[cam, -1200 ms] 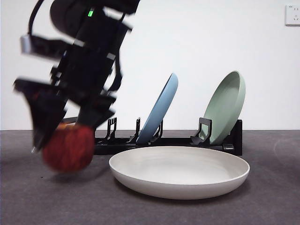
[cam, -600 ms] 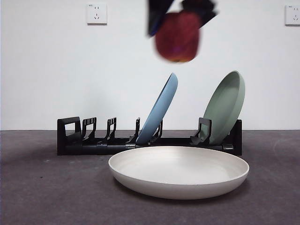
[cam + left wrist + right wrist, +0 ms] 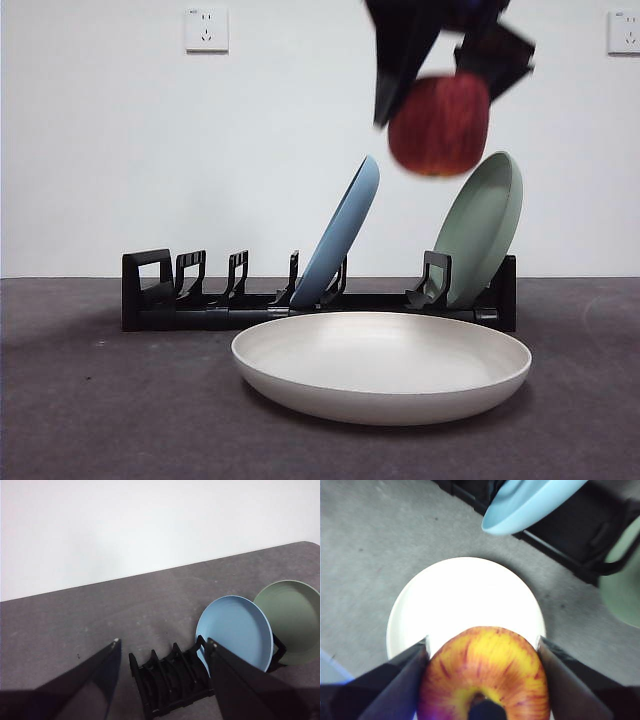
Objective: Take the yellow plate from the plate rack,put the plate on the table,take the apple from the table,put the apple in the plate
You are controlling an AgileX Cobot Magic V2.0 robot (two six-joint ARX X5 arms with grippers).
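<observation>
My right gripper [image 3: 440, 95] is shut on the dark red apple [image 3: 439, 123] and holds it high in the air over the cream plate [image 3: 381, 365], which lies flat on the dark grey table [image 3: 90, 420] in front of the black plate rack [image 3: 160, 298]. In the right wrist view the apple [image 3: 484, 672] sits between the jaws, with the plate [image 3: 465, 600] straight below it. My left gripper [image 3: 162, 642] is open and empty, high above the rack [image 3: 170, 680].
A light blue plate [image 3: 340, 232] and a sage green plate [image 3: 482, 228] stand tilted in the rack. They also show in the left wrist view, blue [image 3: 235, 630] and green [image 3: 295, 620]. Wall sockets [image 3: 206, 29] sit on the white wall behind.
The right gripper lifted the apple from the table at the left, carried it up and to the right, and now has it a little lower over the cream plate.
</observation>
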